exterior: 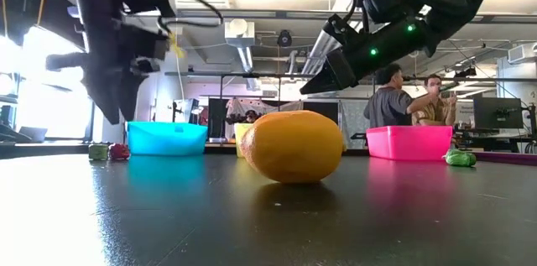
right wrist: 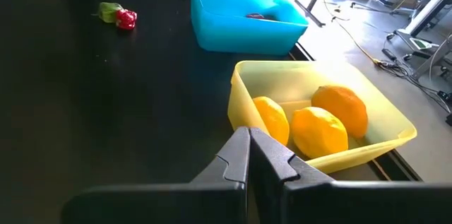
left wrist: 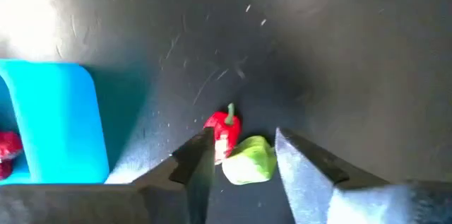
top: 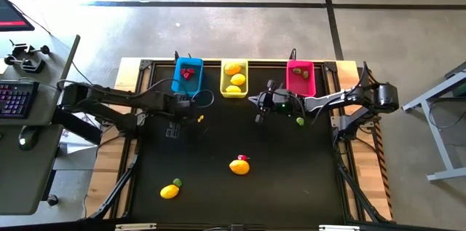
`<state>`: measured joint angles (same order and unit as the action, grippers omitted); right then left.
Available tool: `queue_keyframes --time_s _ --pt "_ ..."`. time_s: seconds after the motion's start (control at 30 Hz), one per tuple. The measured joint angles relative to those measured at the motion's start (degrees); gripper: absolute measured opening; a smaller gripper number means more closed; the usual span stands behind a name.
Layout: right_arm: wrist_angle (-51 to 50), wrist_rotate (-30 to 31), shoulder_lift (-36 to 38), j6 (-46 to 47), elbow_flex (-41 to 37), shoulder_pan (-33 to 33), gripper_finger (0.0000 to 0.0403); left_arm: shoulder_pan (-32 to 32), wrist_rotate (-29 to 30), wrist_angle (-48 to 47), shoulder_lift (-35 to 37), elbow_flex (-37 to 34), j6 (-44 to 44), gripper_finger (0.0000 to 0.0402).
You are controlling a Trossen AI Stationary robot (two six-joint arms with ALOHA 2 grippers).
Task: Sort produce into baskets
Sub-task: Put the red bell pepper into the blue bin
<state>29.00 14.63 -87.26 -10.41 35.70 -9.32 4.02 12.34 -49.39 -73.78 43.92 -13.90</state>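
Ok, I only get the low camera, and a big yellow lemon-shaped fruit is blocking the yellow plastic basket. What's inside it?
Observer: Three yellow lemon-shaped fruits lie in the yellow plastic basket.
Operator: And what's in the blue one?
Observer: The blue plastic basket holds small red berry-like bits.
Operator: Is the left gripper holding anything?
Observer: No. The left gripper is open, and its wrist camera looks between the fingers at a small red pepper-like piece and an olive-green piece lying together on the black table.
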Motion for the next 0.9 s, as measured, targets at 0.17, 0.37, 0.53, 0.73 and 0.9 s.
queue_keyframes --time_s 0.17,0.37,0.53,0.73,0.9 --pt "-0.01 0.00 0.00 -0.04 0.00 0.00 0.0000 2.92 -0.14 1.51 -4.92 0.00 -3.04 0.0173" --pt "-0.03 -0.01 0.00 -0.09 0.00 0.00 0.0000 4.73 -0.45 3.00 -10.33 0.00 -4.89 0.0172" --pt "-0.06 -0.02 0.00 -0.09 0.00 0.00 0.0000 5.08 -0.81 3.00 -13.48 0.00 -5.30 0.0154" --pt "-0.21 -0.02 0.00 -0.09 0.02 0.00 0.0000 5.08 -1.11 4.17 -14.75 0.00 -2.44 0.0101" --pt "-0.54 -0.02 0.00 -0.09 0.02 0.00 0.0000 5.71 -1.42 4.86 -14.75 0.00 -2.25 0.0037"
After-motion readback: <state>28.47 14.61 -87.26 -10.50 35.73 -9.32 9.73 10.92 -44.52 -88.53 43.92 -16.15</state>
